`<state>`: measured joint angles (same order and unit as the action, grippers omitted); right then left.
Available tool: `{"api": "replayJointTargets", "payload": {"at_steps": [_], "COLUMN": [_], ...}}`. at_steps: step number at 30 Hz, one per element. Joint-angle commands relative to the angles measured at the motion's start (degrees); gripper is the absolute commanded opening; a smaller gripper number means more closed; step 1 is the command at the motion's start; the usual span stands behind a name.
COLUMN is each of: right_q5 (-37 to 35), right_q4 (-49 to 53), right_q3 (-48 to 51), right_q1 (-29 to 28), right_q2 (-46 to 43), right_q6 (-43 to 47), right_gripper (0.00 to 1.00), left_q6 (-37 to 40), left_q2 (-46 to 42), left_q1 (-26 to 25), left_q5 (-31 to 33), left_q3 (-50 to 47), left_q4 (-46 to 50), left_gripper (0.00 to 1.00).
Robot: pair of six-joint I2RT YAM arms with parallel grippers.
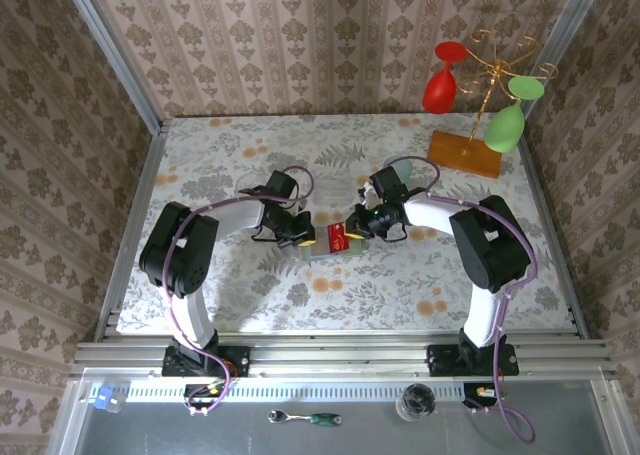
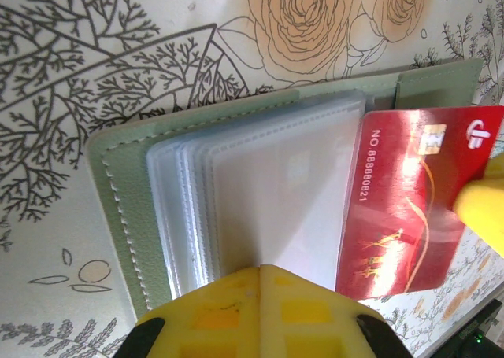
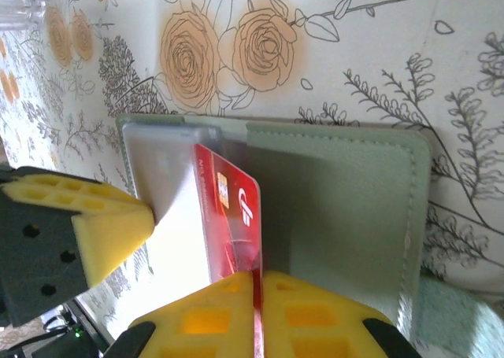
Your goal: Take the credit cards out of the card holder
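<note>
My right fingers (image 3: pixel 295 319) are clamped on the edge of the red credit card (image 3: pixel 236 208), which sticks partway out of a clear sleeve (image 3: pixel 169 177) in the card holder (image 3: pixel 346 208). My left fingers (image 2: pixel 228 311) are pressed together, bearing on the sleeves. The card holder lies open on the floral worktop (image 1: pixel 400 275), between the arms.

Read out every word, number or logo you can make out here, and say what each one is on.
"NO.88880821": white print along one long edge of the red credit card, seen from the left wrist; the count of eights is uncertain.
White round logo at that card's corner: a symbol, no readable letters.
Card holder and its clear sleeves: no text.
</note>
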<state>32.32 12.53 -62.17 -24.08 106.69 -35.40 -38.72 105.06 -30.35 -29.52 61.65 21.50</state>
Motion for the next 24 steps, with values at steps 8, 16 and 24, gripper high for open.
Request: {"api": "replayJointTargets", "payload": {"at_steps": [8, 16, 24], "right_q5": [-5.19, -7.18, -7.75], "right_q4": [12.06, 16.53, 16.51], "right_q3": [-7.24, -10.72, -9.99], "right_q1": [-2.09, -4.12, -5.93], "right_q2": [-0.01, 1.79, 1.14], "right_q6": [4.61, 5.02, 2.38], "right_gripper": [0.07, 0.10, 0.13], "left_q6": [1.36, 1.11, 1.01], "left_q2": [1.13, 1.03, 1.14], "left_q1": [0.20, 0.20, 0.29], "left_q5": [1.13, 1.11, 0.87], "left_q3": [0.87, 0.48, 0.58], "left_q4": [2.63, 2.10, 1.88], "left_gripper": [0.00, 0.00, 0.00]}}
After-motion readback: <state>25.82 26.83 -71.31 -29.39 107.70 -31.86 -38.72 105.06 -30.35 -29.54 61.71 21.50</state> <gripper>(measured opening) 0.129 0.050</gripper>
